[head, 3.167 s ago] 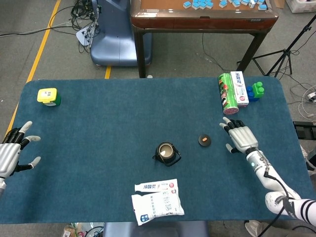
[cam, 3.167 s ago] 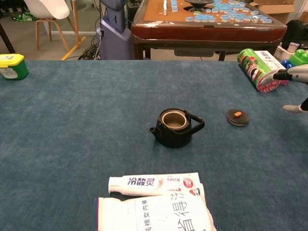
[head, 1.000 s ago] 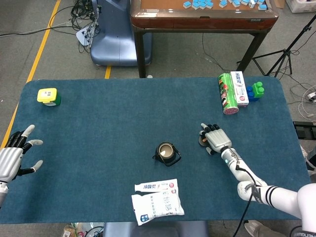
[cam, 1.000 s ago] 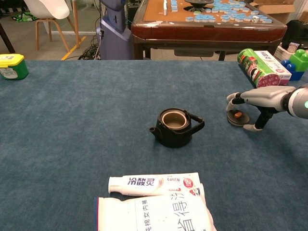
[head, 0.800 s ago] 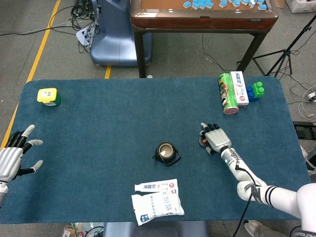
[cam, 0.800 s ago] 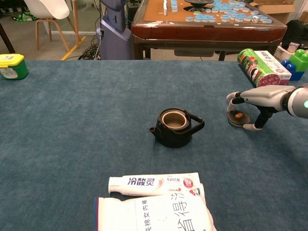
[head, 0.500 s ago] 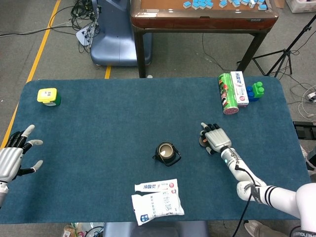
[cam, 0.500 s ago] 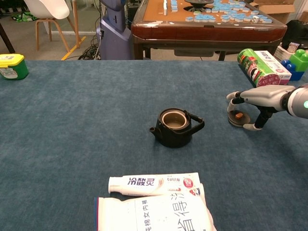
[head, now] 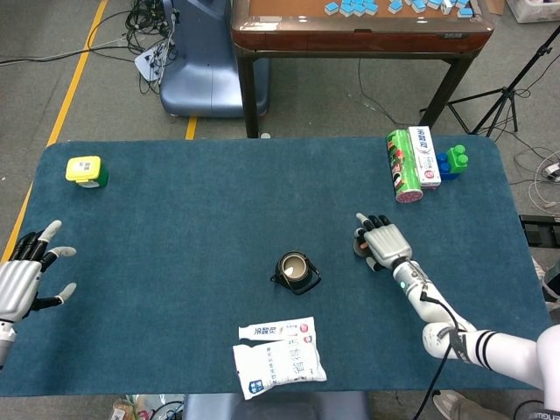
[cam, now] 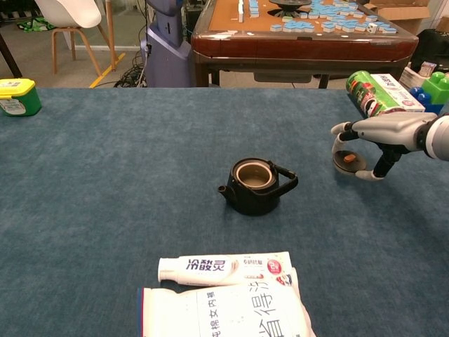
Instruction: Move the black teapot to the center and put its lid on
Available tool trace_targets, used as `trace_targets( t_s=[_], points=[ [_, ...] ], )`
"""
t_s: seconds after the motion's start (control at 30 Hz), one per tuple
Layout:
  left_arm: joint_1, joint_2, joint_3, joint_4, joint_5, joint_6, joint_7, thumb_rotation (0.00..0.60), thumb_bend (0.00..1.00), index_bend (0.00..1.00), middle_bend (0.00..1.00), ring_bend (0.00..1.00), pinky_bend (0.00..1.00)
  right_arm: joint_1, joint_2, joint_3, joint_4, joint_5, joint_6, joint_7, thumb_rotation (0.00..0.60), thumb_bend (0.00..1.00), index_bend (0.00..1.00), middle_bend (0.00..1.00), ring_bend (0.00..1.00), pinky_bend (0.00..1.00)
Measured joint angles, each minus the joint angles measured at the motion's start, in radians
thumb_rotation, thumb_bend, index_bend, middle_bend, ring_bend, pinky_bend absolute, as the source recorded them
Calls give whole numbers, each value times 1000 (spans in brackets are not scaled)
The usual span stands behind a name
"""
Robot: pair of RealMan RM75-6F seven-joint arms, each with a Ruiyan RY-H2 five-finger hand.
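Note:
The black teapot (head: pixel 296 271) (cam: pixel 256 186) stands open-topped near the middle of the blue table, spout pointing left, handle folded down to the right. Its round black lid (cam: pixel 349 161) with an orange knob is to the right of it. My right hand (head: pixel 385 243) (cam: pixel 375 140) arches over the lid and grips it between fingers and thumb, a little above the cloth. In the head view the hand hides most of the lid (head: pixel 359 248). My left hand (head: pixel 22 280) lies at the table's left edge with fingers spread, holding nothing.
A toothpaste tube and a white pack (head: pixel 278 354) (cam: pixel 224 295) lie in front of the teapot. A green can and box (head: pixel 427 165) (cam: pixel 375 98) and blue blocks (head: pixel 453 162) sit back right. A yellow-green container (head: pixel 86 171) (cam: pixel 17 96) sits back left.
My right hand came over from the right, closed around the lid and has now raised it slightly off the cloth. Teapot and left hand have stayed put.

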Motion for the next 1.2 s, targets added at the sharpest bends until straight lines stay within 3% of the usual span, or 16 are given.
trace_targets(
  t_s=[0.67,1.2],
  points=[
    [14,11,1,-21,12,22,1,600,257,315,0,0,0,60,82,35,-279,60,132,-146,600,423,313,0,0,0],
    [31,19,2,2,11,34,-57,600,257,317,0,0,0,130,47,55,-363,104,180,-218,600,422,313,0,0,0]
  ],
)
